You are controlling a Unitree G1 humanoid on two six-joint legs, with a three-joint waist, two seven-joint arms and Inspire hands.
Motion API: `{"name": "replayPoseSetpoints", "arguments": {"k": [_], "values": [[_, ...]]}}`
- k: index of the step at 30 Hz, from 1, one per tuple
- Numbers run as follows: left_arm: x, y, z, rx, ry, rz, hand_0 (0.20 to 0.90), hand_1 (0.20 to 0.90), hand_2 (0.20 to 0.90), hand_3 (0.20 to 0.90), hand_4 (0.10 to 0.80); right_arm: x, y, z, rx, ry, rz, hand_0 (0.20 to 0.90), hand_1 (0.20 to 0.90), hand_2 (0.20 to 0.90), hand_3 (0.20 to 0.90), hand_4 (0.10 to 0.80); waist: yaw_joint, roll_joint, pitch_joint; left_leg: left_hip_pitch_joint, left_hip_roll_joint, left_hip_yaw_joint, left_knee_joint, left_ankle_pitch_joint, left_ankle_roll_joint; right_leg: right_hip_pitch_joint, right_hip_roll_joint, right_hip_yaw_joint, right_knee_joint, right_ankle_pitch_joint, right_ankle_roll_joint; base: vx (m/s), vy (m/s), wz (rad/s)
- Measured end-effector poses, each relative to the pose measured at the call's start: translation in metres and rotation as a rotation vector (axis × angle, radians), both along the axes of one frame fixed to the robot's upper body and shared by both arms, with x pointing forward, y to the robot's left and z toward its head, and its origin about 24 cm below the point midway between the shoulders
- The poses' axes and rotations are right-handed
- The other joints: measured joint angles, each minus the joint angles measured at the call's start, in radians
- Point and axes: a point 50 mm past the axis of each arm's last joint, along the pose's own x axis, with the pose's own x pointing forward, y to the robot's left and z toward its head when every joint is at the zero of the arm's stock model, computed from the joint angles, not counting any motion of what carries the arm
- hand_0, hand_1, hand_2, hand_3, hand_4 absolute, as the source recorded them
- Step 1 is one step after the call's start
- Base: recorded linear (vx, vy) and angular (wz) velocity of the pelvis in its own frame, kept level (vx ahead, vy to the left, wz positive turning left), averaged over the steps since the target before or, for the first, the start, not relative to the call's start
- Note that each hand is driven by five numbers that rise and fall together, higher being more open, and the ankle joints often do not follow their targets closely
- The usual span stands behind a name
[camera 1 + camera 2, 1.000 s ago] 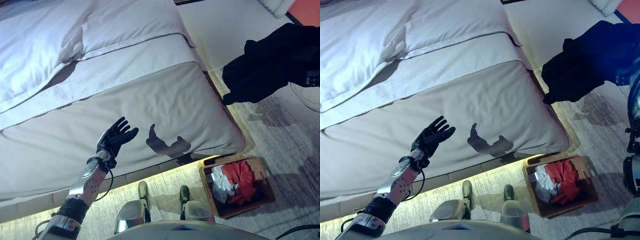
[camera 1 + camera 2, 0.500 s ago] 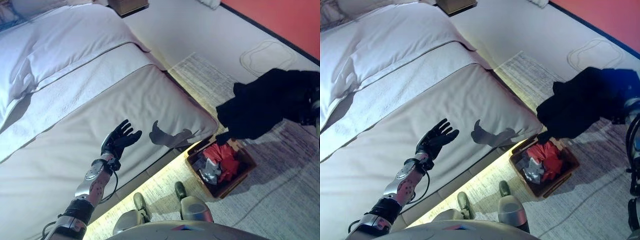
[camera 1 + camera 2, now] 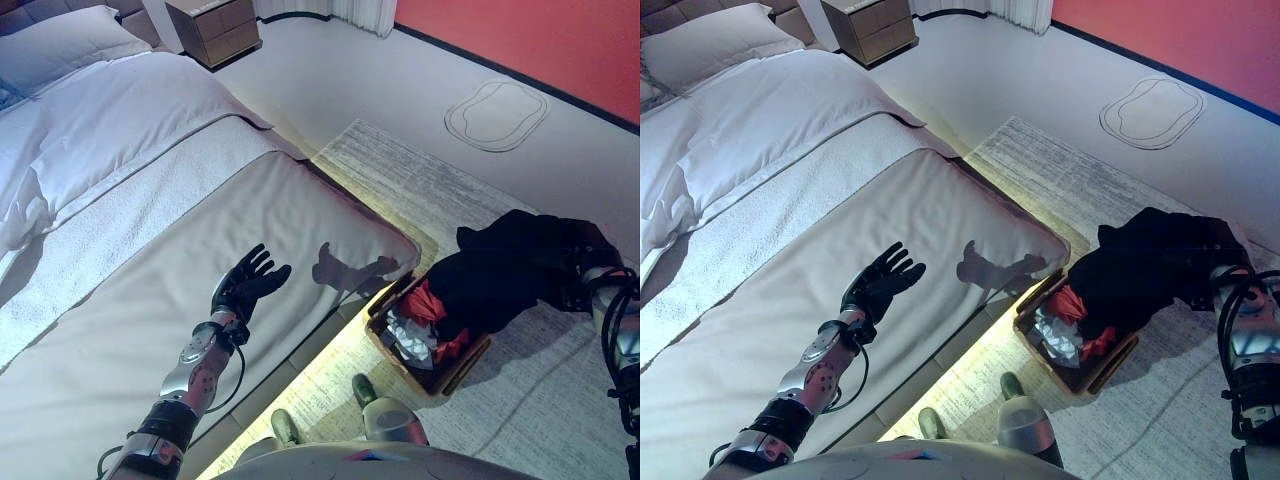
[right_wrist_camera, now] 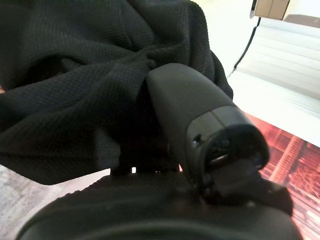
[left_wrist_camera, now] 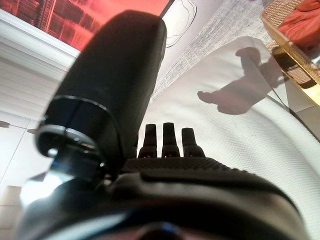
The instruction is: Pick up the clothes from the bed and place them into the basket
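My right hand point(image 3: 585, 262) is shut on a black garment point(image 3: 505, 275) and holds it over the wicker basket point(image 3: 377, 334) on the floor beside the bed; the cloth hangs down onto the basket's far side. In the right wrist view the thumb point(image 4: 192, 107) presses into the black cloth point(image 4: 75, 75). The basket holds a red garment point(image 3: 425, 302) and a white and grey one point(image 3: 408, 335). My left hand point(image 3: 250, 282) is open and empty, raised over the bed's point(image 3: 150, 220) front part; its fingers point(image 5: 169, 139) show straight in the left wrist view.
A grey rug point(image 3: 530, 400) lies under the basket. A wooden nightstand point(image 3: 212, 25) stands at the head of the bed by a pillow point(image 3: 60, 45). A red wall point(image 3: 540, 40) runs along the far side. The bed's lit lower edge point(image 3: 330, 340) borders the basket.
The camera has turned, shifting the whole scene. My right hand has come down with the black garment, from well above the floor to just over the basket. The left hand stays raised and open.
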Motion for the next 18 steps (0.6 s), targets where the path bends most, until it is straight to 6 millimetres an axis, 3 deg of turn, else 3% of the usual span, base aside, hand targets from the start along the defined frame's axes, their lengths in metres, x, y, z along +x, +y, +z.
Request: {"name": "replayPoseSetpoints", "arguments": {"k": [6,7,11,18], "values": [[-0.001,0.000,-0.002,0.002,0.010,0.000,0.900,0.900,0.900,0.900,0.800,0.000,0.006,-0.020,0.050,0.051,-0.004,0.300,0.300,0.300,0.200,0.100,0.010,0.003,-0.002,-0.002,0.000,-0.003,0.001,0.000,0.000,0.000,-0.001,-0.005,0.000,0.000,0.000,-0.004,-0.008,0.01],[-0.001,0.000,-0.002,0.003,0.011,-0.001,0.900,0.900,0.900,0.900,0.800,0.000,0.008,-0.024,0.062,0.057,-0.011,0.900,0.900,0.900,0.900,0.800,0.012,0.004,-0.003,-0.003,0.000,-0.004,0.001,0.000,0.000,0.000,-0.001,-0.006,0.000,0.000,0.000,-0.009,-0.015,0.05],[-0.002,-0.001,-0.003,0.004,0.013,-0.008,0.900,0.900,0.900,0.900,0.800,0.000,0.014,-0.035,0.060,0.095,0.006,0.900,0.900,0.900,0.900,0.800,0.024,0.016,-0.010,-0.006,0.000,-0.009,0.000,0.000,0.000,-0.001,-0.003,-0.011,0.000,0.000,0.000,-0.003,-0.008,0.03],[-0.002,-0.001,-0.003,0.004,0.015,-0.008,0.900,0.900,0.900,0.900,0.800,0.005,0.019,-0.034,0.059,0.064,-0.010,0.900,0.900,0.900,0.900,0.800,0.025,0.018,-0.011,-0.018,-0.001,-0.011,-0.001,0.000,0.000,-0.012,-0.003,-0.013,0.000,0.000,0.000,0.000,0.000,0.00]]}}
